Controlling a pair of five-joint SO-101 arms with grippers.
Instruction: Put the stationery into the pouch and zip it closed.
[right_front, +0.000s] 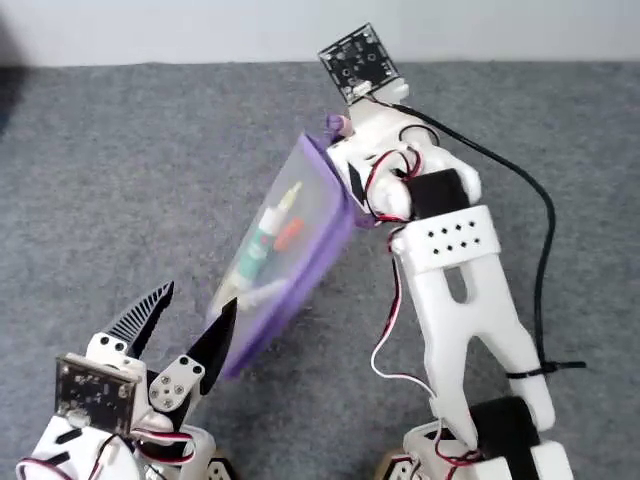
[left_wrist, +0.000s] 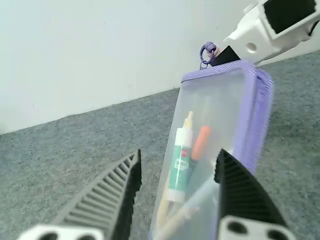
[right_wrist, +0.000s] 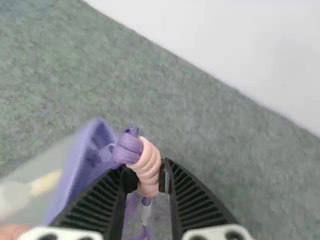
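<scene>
Pouch (right_front: 290, 250), lilac with a clear face, slants across mid-table. Its 1 o'clock end is hidden under the right gripper (right_wrist: 145, 172), whose fingers pinch the pink zipper pull (right_wrist: 144, 167); the zip's state cannot be made out. Stationery (right_front: 270, 240) shows inside, and the left gripper (right_front: 198, 297) stands spread at the 7 o'clock end, one finger overlapping that corner.

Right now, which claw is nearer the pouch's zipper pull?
Right. The right claw is shut on the zipper pull; the left claw is open at the opposite end of the pouch.
</scene>
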